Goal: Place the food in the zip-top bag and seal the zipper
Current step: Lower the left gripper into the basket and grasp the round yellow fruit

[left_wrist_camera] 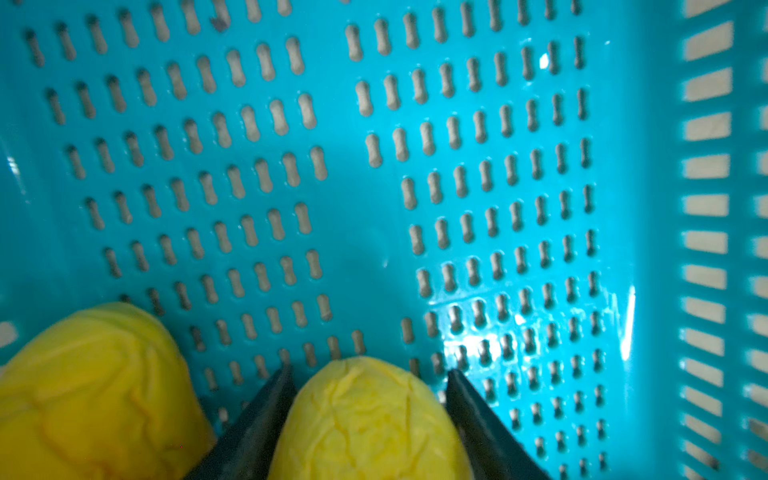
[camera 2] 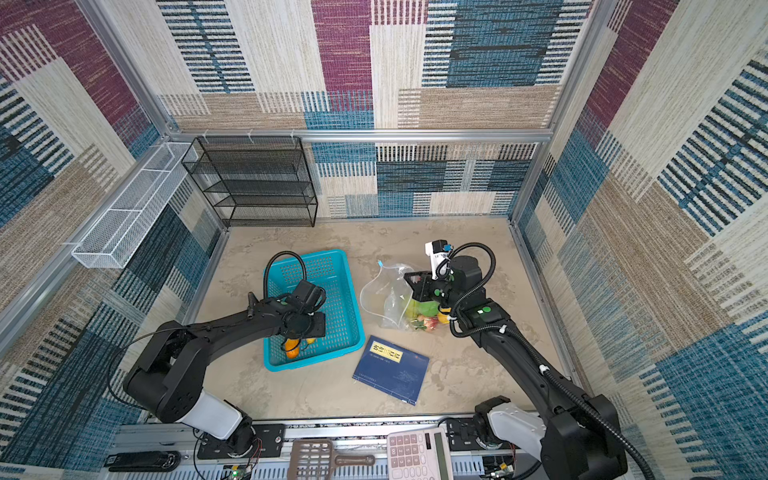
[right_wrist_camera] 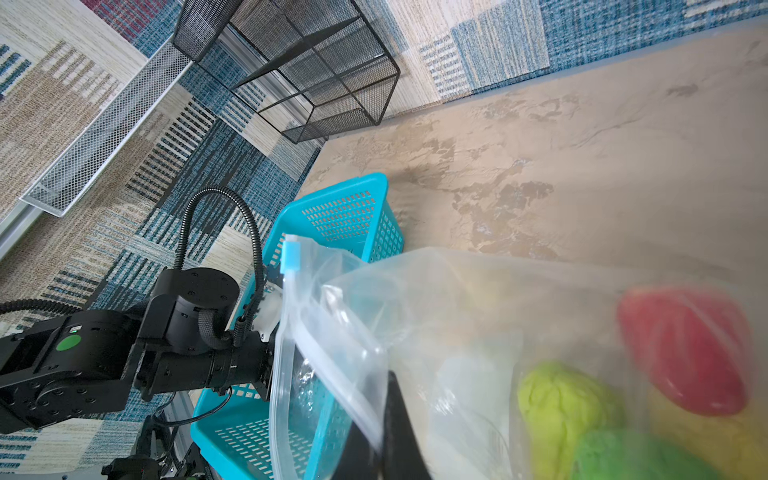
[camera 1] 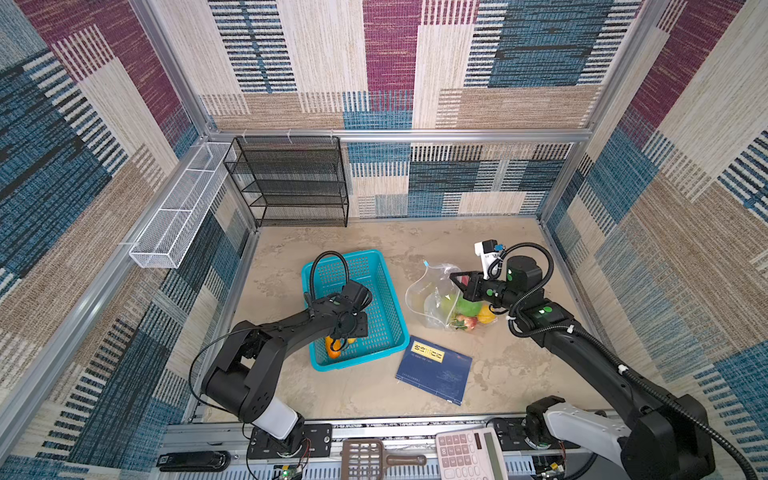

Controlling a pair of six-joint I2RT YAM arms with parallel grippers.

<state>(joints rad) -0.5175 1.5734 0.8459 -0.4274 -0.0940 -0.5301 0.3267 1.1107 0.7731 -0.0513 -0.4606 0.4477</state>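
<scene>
My left gripper [left_wrist_camera: 369, 370] is down inside the teal basket [camera 1: 390, 291]; its two dark jaws stand part-open on either side of a yellow toy fruit [left_wrist_camera: 365, 419], close against its flanks; whether they are already squeezing it I cannot tell. A second yellow piece [left_wrist_camera: 91, 386] lies just beside it, near one jaw.

Across the table my right gripper [camera 1: 457, 279] is pinched fully closed on the rim of the zip-top bag [camera 1: 428, 291], lifting its mouth open toward the basket. Green, red and yellow food [camera 1: 465, 308] already sits in the bag's bottom. The light-blue slider tab [right_wrist_camera: 290, 257] rests at the far end of the zipper, so the mouth is unsealed.

To do this pick well, I judge I should close gently on the widest part of the glossy fruit, since it may squirt out from between the jaws; avoid nudging its neighbour; lift straight up clear of the basket wall; then carry it over to the held-open mouth and release low inside.
</scene>
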